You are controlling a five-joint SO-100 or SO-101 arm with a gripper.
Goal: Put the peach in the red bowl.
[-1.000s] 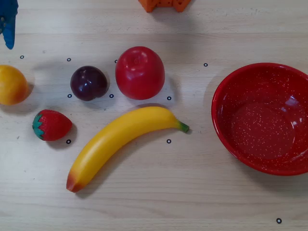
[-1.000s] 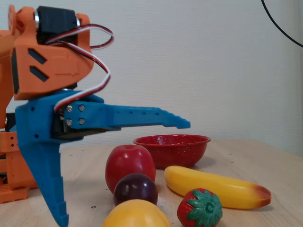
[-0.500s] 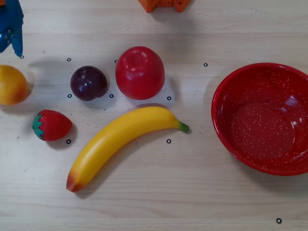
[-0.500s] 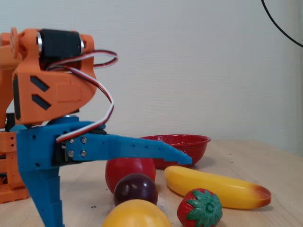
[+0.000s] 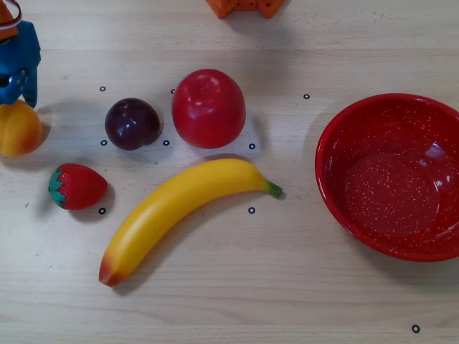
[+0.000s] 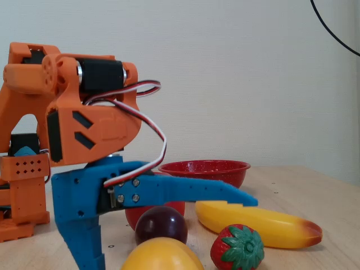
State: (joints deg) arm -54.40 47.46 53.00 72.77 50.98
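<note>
Overhead view shows our tool (image 5: 16, 89) has slid down the left edge since a second ago and now overlaps the top of the peach (image 5: 17, 130). In the fixed view it has dropped lower, its fingers spread wide apart, one pointing down to the worktop (image 6: 292, 191), the other reaching out over the fruit. We judge the grasp is about to begin; nothing is gripped yet. The peach sits at the far left, well apart from the bowl (image 5: 337, 208) at the right. It is smooth, round, matte plastic; the bowl is glossy, speckled enamel; the worktop is pale wood grain.
</note>
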